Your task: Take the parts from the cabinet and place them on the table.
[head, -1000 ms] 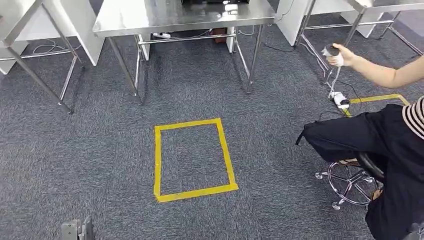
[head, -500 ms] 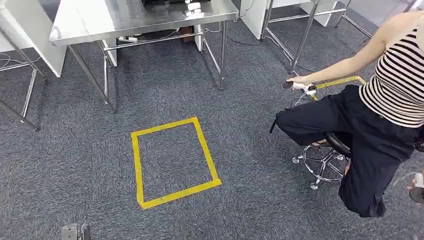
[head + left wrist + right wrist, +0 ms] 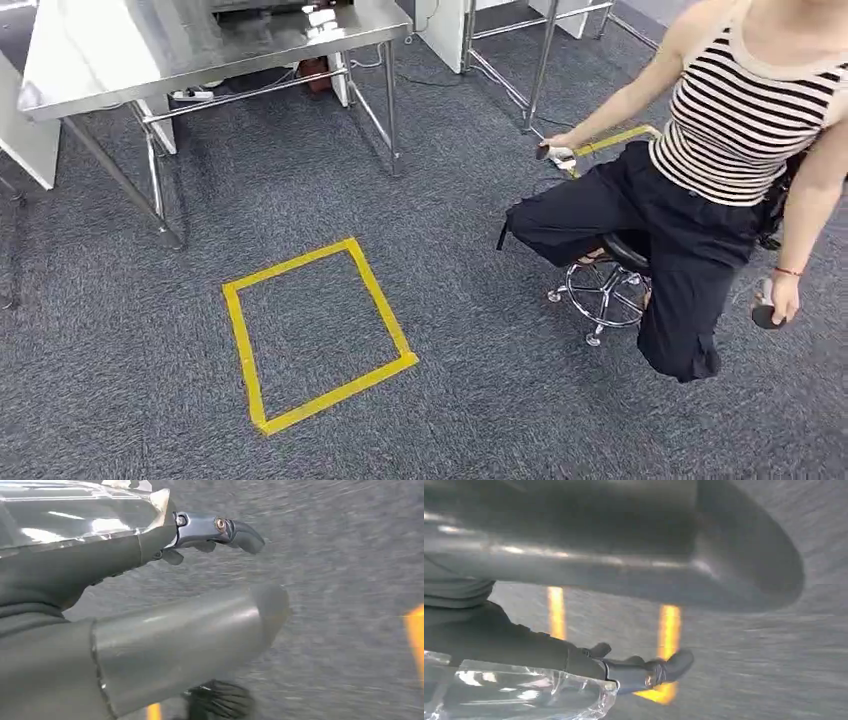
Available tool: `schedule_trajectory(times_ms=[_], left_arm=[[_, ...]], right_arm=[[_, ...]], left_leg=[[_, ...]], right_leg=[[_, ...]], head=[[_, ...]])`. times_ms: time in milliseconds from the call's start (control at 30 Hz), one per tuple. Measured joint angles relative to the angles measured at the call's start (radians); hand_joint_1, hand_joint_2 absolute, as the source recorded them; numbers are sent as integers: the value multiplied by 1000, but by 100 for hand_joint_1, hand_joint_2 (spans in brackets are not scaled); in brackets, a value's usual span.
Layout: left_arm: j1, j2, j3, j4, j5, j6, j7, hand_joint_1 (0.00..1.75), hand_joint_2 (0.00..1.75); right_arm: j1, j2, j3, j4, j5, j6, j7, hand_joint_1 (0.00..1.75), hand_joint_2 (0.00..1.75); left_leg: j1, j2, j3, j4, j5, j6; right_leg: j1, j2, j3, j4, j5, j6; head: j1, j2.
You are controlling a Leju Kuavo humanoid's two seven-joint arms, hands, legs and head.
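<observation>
In the left wrist view my left hand (image 3: 130, 585) hangs over grey carpet, and crinkled clear plastic wrapping covers part of the hand itself; the hand is empty. My right hand (image 3: 614, 550) shows in the right wrist view the same way, with clear plastic wrapping on the hand itself (image 3: 644, 672), above yellow floor tape. A steel table (image 3: 200, 45) stands at the far left in the head view.
A yellow tape rectangle (image 3: 380, 300) marks the carpet ahead. A person (image 3: 720, 130) in a striped top sits on a wheeled stool (image 3: 605, 290) to the right, a controller (image 3: 765, 315) in each hand. More table legs (image 3: 540, 65) stand behind.
The camera has swung to the right: table and tape rectangle slid left in the head view, and the seated person has come much further into the picture.
</observation>
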Motion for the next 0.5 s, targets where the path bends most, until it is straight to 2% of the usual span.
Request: schedule_trajectory(times_ms=[33,67,100,133,167,200,233,267,300,333,367,400,433,500], left_arm=[[0,-1,0,6,0,9,19,0,0],[3,-2,0,8,0,14,29,0,0],[5,-1,0,12,0,16,34,0,0],[8,-1,-1,16,-1,17,38,0,0],[11,0,-1,19,-1,17,40,0,0],[15,2,-1,23,-1,18,43,0,0],[17,2,-1,25,-1,19,46,0,0],[20,2,-1,28,-1,20,46,0,0],[21,2,-1,30,0,20,46,0,0],[21,2,-1,31,0,20,46,0,0],[21,2,-1,32,0,21,47,0,0],[21,4,-1,32,1,25,53,0,0],[20,5,-1,34,3,29,67,0,0],[21,6,0,37,6,44,96,0,0]], right_arm=[[0,3,-15,19,-11,-9,-2,0,0],[0,5,-26,34,-16,-12,-3,0,0],[1,7,-34,45,-18,-13,-4,0,0],[-1,8,-39,56,-19,-13,-4,0,0],[-4,6,-44,63,-19,-13,-4,0,0],[-6,5,-51,71,-19,-13,-4,0,0],[-6,5,-54,76,-19,-13,-4,0,0],[-6,5,-58,83,-19,-14,-4,0,0],[-6,5,-61,89,-19,-14,-4,0,0],[-6,5,-64,94,-19,-14,-4,0,0],[-7,5,-67,97,-20,-14,-4,0,0],[-8,5,-67,99,-20,-14,-8,0,0],[-11,5,-69,102,-19,-14,-18,0,0],[-15,-5,-70,102,-11,-13,-45,0,0]], left_leg=[[2,7,2,-2,1,-5],[4,12,1,1,-3,-12],[10,-25,-6,19,-24,-20],[11,-63,-27,70,-69,-22],[11,-83,-60,147,-117,-24],[11,-92,-102,243,-162,-25],[12,-94,-127,298,-182,-25],[11,-95,-143,331,-182,-23],[12,-95,-130,302,-154,-19],[11,-98,-97,237,-111,-15],[12,-107,-48,142,-63,-10],[13,-139,-4,57,-28,-5],[14,-183,14,17,-37,-2],[9,-157,9,20,-32,-1]], right_leg=[[2,8,-4,1,-1,-7],[-2,17,-3,-3,6,-16],[-8,24,2,-4,9,-23],[-8,32,-2,-3,15,-31],[-7,39,-6,-3,17,-33],[-4,50,-11,-3,19,-37],[-2,58,-13,-2,20,-38],[1,70,-15,-2,22,-39],[2,82,-16,-1,23,-37],[2,93,-15,1,24,-37],[2,105,-15,3,24,-36],[2,114,-15,6,24,-35],[10,123,-20,11,25,-30],[6,139,-28,12,31,-17]], head=[[0,0],[0,0],[-2,0],[-7,0],[-10,0],[-13,0],[-14,0],[-14,0],[-15,0],[-15,0],[-15,0],[-16,0],[-18,0],[-16,0]])
